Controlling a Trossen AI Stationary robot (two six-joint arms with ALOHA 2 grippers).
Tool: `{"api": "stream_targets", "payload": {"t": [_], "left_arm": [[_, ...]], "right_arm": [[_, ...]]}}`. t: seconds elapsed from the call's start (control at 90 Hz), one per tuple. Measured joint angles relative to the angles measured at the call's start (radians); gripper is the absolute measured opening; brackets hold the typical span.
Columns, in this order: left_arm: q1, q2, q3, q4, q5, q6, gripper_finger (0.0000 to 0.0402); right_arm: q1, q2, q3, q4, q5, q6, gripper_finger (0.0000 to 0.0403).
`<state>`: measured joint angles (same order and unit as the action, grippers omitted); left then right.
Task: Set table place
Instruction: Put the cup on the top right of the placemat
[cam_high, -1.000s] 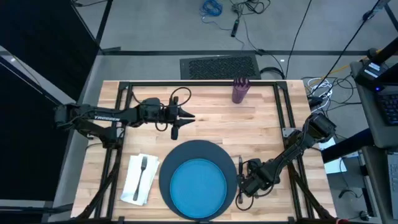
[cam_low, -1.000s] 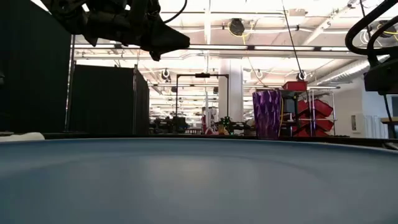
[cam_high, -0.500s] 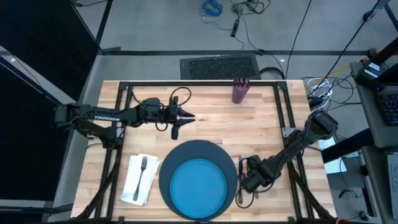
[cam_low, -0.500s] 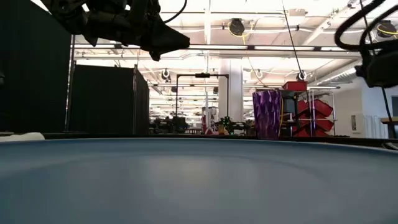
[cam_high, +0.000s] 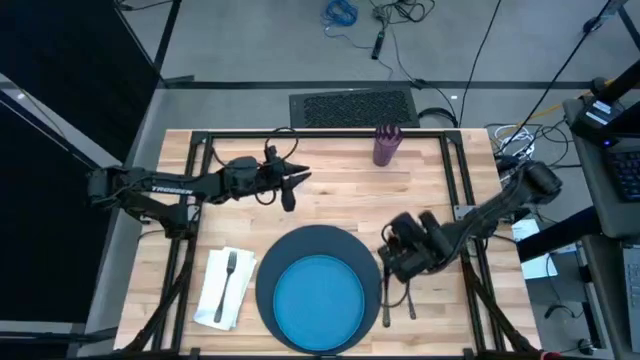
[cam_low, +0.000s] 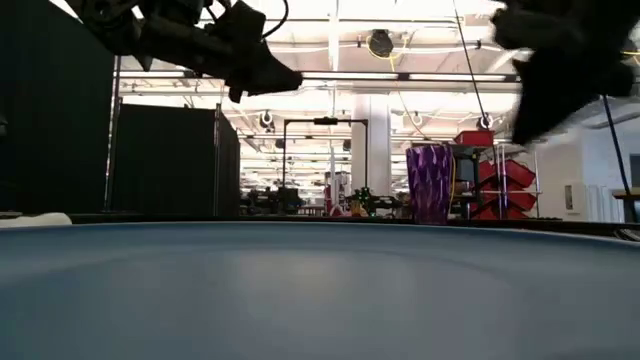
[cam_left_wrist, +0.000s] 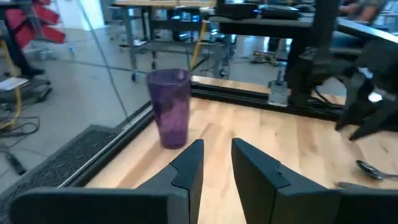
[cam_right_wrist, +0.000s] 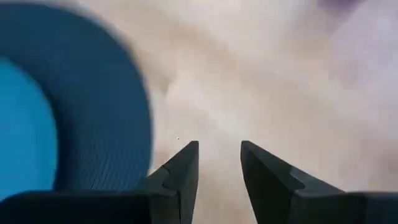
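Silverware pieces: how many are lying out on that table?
3. A fork lies on the white napkin left of the charger; two pieces lie right of it, by the right tool. More may be hidden.

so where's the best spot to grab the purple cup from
Probably around the mid-body of the purple cup, coming in level from the left gripper side. It stands upright and alone near the table's far edge, its tall, slightly tapered walls free all round.

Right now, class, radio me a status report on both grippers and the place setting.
Left gripper open, hovering mid-table, facing purple cup. Right gripper open, empty, beside charger. Fork on napkin; knife and spoon down right of charger. Nothing blocking.
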<state>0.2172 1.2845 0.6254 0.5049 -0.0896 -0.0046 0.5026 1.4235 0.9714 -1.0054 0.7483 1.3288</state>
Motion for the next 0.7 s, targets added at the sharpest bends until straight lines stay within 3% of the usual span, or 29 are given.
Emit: {"api": "stream_targets", "payload": {"t": [0.056, 0.133, 0.211, 0.3, 0.411, 0.511, 0.578, 0.7], "left_arm": [[0.006, 0.021, 0.0, 0.012, 0.027, 0.019, 0.0068], [0.028, 0.063, -0.021, 0.121, 0.151, 0.043, 0.0068], [0.062, 0.124, -0.057, 0.362, 0.266, 0.027, 0.0068], [0.118, 0.195, -0.101, 0.54, 0.252, -0.058, 0.0068], [0.185, 0.29, -0.127, 0.636, 0.237, -0.167, 0.0068], [0.227, 0.331, -0.131, 0.76, 0.321, -0.24, 0.0068], [0.254, 0.33, -0.13, 0.866, 0.406, -0.244, 0.0068], [0.341, 0.275, -0.13, 0.928, 0.492, -0.285, 0.0068]], "right_arm": [[-0.025, -0.011, 0.0, 0.0, 0.08, -0.089, 0.0105], [-0.063, -0.02, 0.0, 0.007, 0.138, -0.21, 0.0105], [-0.111, -0.028, -0.004, 0.04, 0.139, -0.339, 0.0105], [-0.167, -0.046, -0.038, 0.157, 0.08, -0.532, 0.0105], [-0.263, -0.085, -0.119, 0.444, -0.121, -0.878, 0.0105], [-0.398, -0.139, -0.195, 0.734, -0.464, -1.2, 0.0105], [-0.515, -0.185, -0.221, 0.828, -0.649, -1.317, 0.0105], [-0.786, -0.314, -0.223, 0.795, -0.715, -1.384, 0.0105]]}}
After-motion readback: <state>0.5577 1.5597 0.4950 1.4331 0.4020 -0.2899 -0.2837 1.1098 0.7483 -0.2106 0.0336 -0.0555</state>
